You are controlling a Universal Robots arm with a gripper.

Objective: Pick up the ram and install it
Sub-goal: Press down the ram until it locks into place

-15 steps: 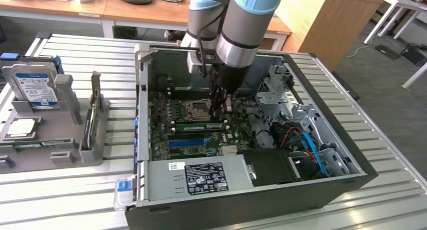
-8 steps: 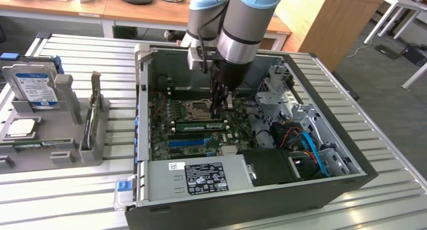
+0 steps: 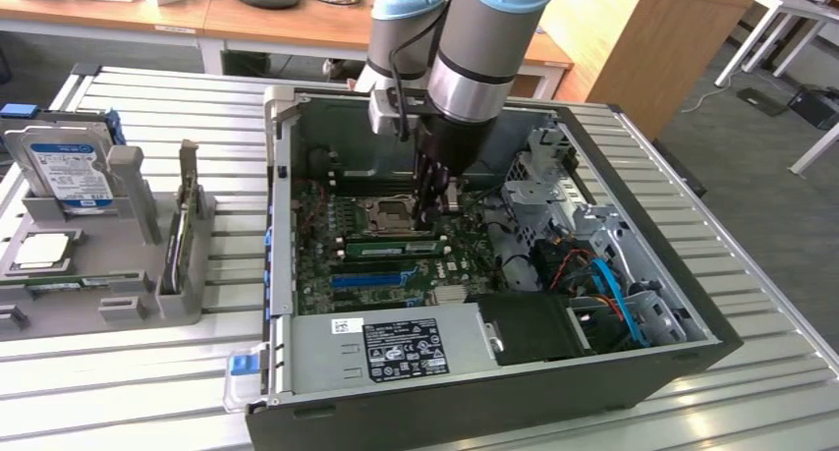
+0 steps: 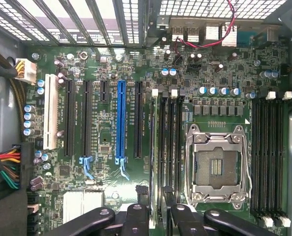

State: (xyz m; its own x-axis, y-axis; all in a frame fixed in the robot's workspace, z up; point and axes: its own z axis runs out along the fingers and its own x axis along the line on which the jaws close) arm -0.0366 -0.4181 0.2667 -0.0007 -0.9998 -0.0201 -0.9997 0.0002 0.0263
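1. Slatted metal tabletop (image 3: 760,304) is carrying an open PC case (image 3: 459,412) around its middle. The case is lying on its side with the open face up.
2. A grey parts fixture (image 3: 132,176) is sitting by the tabletop's edge on the exterior view's left, with a hard drive (image 3: 73,171) standing in it.
3. Wooden desks (image 3: 262,24) are running along behind the far edge. A wooden cabinet (image 3: 630,48) is standing off the far corner on the exterior view's right.
4. The motherboard (image 3: 341,264) is lying flat in the case, and the power supply (image 3: 393,348) is taking up the near wall.
5. The ram (image 3: 389,243) (image 4: 154,142) is sitting at board level in the slot bank beside the CPU socket (image 3: 389,215) (image 4: 215,164). It is in the slot farthest from the socket, between the socket and the blue slot strip (image 4: 120,120). I cannot tell if it is fully seated.
6. The arm (image 3: 478,58) is reaching straight down into the case from above, with the wrist vertical.
7. The end effector (image 3: 433,210) (image 4: 155,196) is hanging over the ram's end toward the exterior view's right. Its fingers (image 4: 138,216) are standing spread, one on each side of the stick's edge, pinching nothing visible.
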